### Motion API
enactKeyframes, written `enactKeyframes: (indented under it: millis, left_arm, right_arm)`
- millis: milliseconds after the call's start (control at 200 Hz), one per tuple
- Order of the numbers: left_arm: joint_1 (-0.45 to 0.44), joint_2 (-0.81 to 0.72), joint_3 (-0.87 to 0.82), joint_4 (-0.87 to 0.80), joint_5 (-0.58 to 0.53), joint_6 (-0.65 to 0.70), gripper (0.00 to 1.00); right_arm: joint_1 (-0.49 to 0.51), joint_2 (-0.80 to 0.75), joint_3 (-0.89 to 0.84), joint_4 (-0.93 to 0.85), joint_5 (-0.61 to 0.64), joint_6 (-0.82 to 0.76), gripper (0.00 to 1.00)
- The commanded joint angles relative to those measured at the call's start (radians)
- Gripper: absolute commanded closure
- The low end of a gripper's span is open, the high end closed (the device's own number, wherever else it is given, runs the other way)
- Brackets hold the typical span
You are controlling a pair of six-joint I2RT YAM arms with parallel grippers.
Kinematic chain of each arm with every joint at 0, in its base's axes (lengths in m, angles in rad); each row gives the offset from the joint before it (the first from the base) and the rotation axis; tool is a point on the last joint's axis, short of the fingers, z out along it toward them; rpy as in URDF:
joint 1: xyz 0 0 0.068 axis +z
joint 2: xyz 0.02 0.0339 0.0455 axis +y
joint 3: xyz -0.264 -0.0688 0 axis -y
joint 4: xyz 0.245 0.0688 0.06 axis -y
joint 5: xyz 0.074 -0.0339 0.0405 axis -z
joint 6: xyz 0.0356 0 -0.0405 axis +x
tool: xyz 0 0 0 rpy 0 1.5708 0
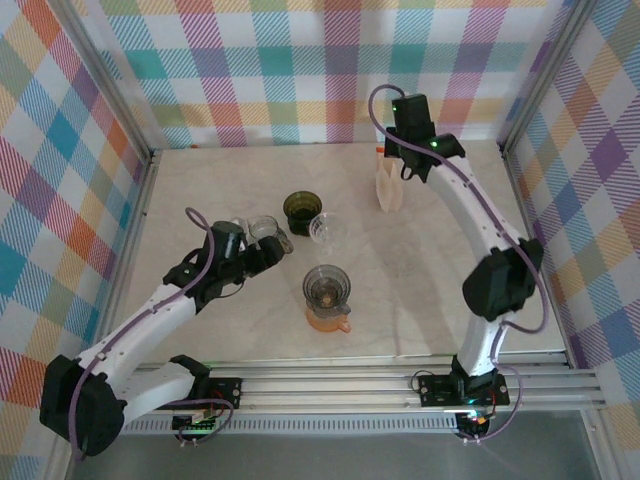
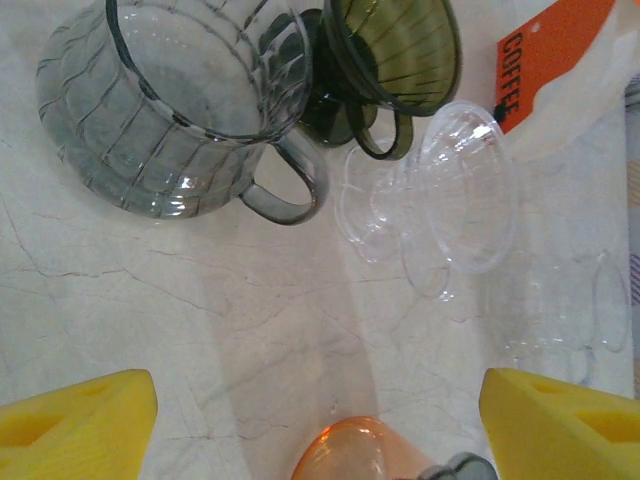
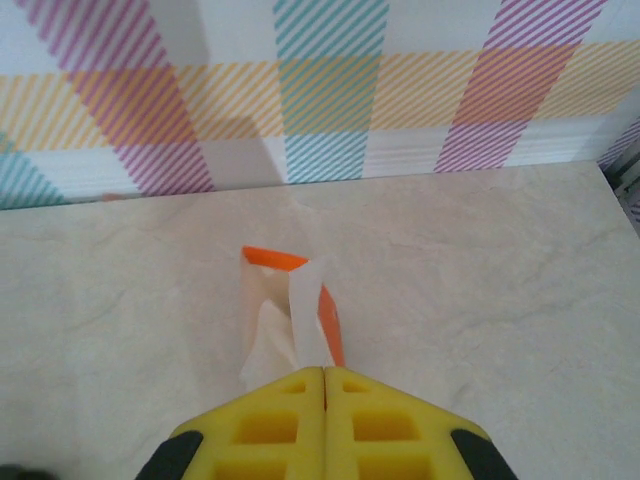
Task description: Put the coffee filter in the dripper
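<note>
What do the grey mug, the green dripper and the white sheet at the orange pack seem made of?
Grey mug: probably smoked glass, glossy; see-through, bright glints on its ribbed wall.
Green dripper: tinted glass or plastic, cannot tell which; see-through, glossy.
White sheet: probably paper, matte; thin, creased.

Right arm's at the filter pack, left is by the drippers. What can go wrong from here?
1. The right fingers look shut and empty, well above the pack; pulling a filter may drag extra sheets or topple the standing pack.
2. The green dripper, clear dripper and mug sit crowded by the open left fingers; a nudge could knock them.
</note>
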Motion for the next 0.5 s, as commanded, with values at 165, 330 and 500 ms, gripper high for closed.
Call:
enactKeyframes:
  millis: [165, 330, 500]
  left_arm:
    - [-0.007, -0.139, -0.013, -0.086, 0.036, 0.008, 0.15]
    - [-0.006, -0.203, -0.026, -0.121, 0.054, 0.016, 0.15]
    - [-0.007, -0.22, -0.03, -0.141, 0.071, 0.025, 0.15]
  right_arm:
    - [0.133, -0.375, -0.276, -0.113, -0.11, 0.096, 1.0]
    - [0.299, -0.533, -0.358, -0.293, -0.141, 0.141, 1.0]
    - [0.442, -0.583, -0.332, -0.501, -0.209, 0.209, 1.0]
